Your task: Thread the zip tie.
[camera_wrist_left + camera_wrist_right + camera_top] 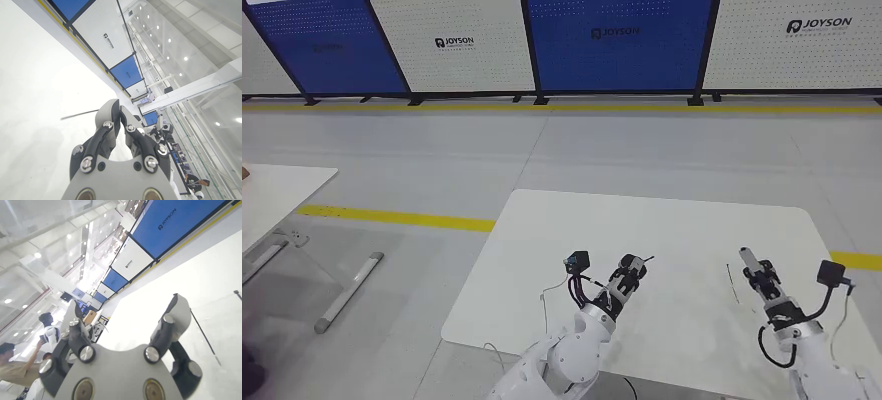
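Left gripper: fingers pressed together, pinching the held zip tie, whose tail juts out over the white table.
Right gripper: spread, empty.
Second zip tie: flat on the table, just left of the right gripper.
Step, as judged: pre-threading. Next move: the left gripper opens.

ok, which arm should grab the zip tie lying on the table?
Right, probably: the right gripper is open beside that zip tie; the left gripper is farther off, shut on a black strip.
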`<state>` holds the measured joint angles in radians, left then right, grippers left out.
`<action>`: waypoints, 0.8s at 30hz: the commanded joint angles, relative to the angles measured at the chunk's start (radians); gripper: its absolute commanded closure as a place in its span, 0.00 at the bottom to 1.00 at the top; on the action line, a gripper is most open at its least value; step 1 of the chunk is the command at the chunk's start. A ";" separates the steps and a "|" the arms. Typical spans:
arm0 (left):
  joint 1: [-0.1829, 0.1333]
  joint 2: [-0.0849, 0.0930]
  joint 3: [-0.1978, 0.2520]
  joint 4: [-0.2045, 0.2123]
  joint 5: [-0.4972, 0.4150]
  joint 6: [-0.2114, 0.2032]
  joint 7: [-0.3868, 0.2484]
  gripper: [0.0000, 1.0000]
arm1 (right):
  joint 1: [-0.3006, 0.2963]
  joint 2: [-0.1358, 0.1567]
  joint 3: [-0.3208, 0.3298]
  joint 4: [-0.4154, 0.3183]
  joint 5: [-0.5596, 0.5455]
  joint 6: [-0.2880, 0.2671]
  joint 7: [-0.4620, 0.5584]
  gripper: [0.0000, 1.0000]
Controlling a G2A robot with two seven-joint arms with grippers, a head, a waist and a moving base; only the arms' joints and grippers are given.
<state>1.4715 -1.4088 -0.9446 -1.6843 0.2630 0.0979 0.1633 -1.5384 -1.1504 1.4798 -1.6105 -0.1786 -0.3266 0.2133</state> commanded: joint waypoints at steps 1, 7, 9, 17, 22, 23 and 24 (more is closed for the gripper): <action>0.000 0.000 0.000 0.000 0.000 0.000 0.000 1.00 | 0.001 0.000 -0.001 0.001 -0.005 0.002 -0.002 0.00; 0.004 0.000 -0.008 0.001 -0.011 -0.005 0.013 1.00 | 0.001 0.000 -0.001 0.001 -0.005 0.002 -0.002 0.00; 0.013 0.000 -0.033 -0.002 -0.009 -0.004 0.079 1.00 | 0.001 0.000 -0.001 0.001 -0.005 0.002 -0.002 0.00; 0.054 0.007 -0.110 -0.012 -0.029 0.000 0.146 1.00 | 0.001 0.000 -0.001 0.001 -0.005 0.002 -0.002 0.00; 0.062 0.013 -0.127 -0.010 0.009 0.036 0.104 1.00 | 0.001 0.000 -0.001 0.001 -0.005 0.002 -0.002 0.00; 0.062 0.013 -0.127 -0.010 0.009 0.036 0.104 1.00 | 0.001 0.000 -0.001 0.001 -0.005 0.002 -0.002 0.00; 0.062 0.013 -0.127 -0.010 0.009 0.036 0.104 1.00 | 0.001 0.000 -0.001 0.001 -0.005 0.002 -0.002 0.00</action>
<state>1.5338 -1.3951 -1.0723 -1.6941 0.2740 0.1353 0.2659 -1.5373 -1.1506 1.4786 -1.6099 -0.1832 -0.3247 0.2117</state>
